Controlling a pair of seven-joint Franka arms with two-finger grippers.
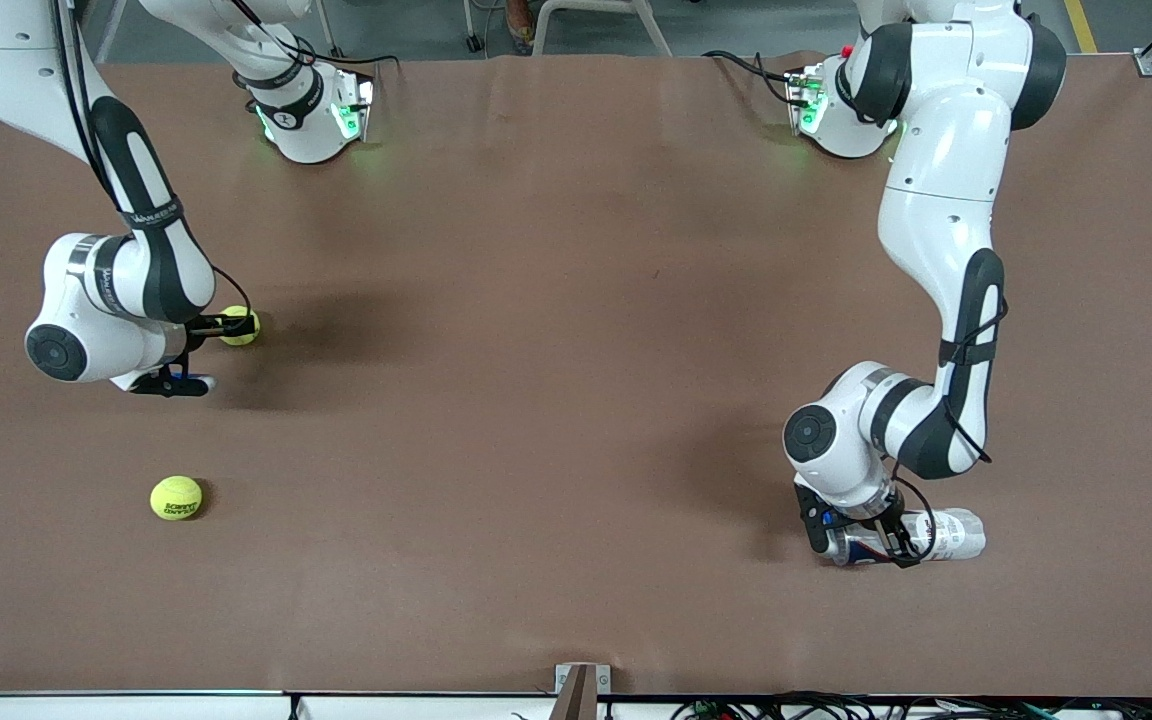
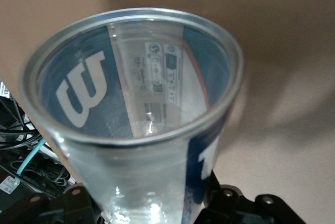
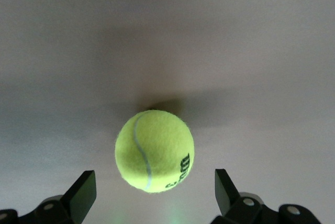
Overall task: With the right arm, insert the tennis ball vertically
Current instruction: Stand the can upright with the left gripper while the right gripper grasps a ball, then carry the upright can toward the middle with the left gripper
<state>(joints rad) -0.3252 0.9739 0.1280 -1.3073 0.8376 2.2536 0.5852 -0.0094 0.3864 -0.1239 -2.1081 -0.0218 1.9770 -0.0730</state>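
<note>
A yellow tennis ball [image 1: 241, 327] [image 3: 154, 150] lies on the brown table toward the right arm's end. My right gripper [image 1: 204, 353] [image 3: 154, 186] is low beside it and open, with the ball just ahead of its fingertips [image 3: 84, 188] and nothing gripped. A clear tennis ball can [image 1: 946, 535] [image 2: 131, 82] with a blue label lies on its side near the left arm's end of the table. My left gripper [image 1: 861, 540] [image 2: 149, 205] straddles it, fingers against both sides. The can's open metal-rimmed mouth is empty.
A second tennis ball [image 1: 176, 497] rests on the table nearer the front camera than the first one. The brown table [image 1: 556, 380] stretches bare between the two arms. Cables run along the table's front edge.
</note>
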